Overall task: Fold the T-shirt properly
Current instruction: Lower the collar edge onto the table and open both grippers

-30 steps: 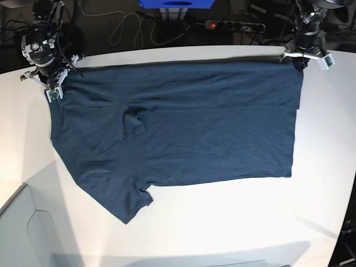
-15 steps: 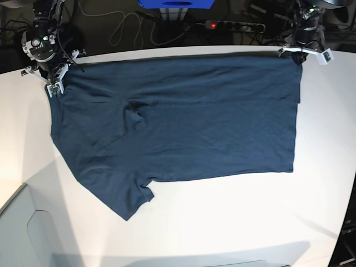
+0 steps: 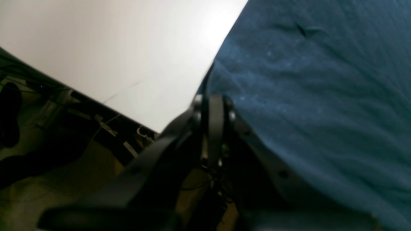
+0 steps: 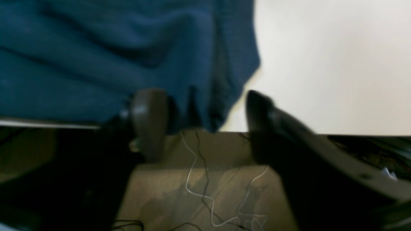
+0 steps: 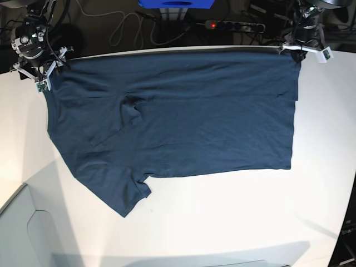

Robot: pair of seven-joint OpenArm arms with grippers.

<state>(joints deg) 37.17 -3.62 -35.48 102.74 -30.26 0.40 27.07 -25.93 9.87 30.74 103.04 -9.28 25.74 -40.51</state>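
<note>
The dark navy T-shirt (image 5: pixel 178 111) lies flat on the white table (image 5: pixel 222 217), its upper edge along the far rim and one sleeve (image 5: pixel 125 194) pointing to the near left. At the far right corner my left gripper (image 5: pixel 297 54) is shut on the shirt's edge; the left wrist view shows its fingers (image 3: pixel 215 118) pressed together at the edge of the cloth (image 3: pixel 305 96). At the far left corner my right gripper (image 5: pixel 43 78) is open. In the right wrist view the shirt's corner (image 4: pixel 205 96) hangs loose between its spread fingers (image 4: pixel 149 118), past the table's rim.
Behind the table lie a power strip with a red light (image 5: pixel 233 25), looped cables (image 5: pixel 128 28) and a blue object (image 5: pixel 175 4). A grey panel (image 5: pixel 22 233) sits at the near left corner. The floor and thin wires (image 4: pixel 205 192) show beyond the far rim.
Both arms have drawn the shirt's upper edge back to the table's far rim. The right gripper's fingers have opened and let go of the left corner.
</note>
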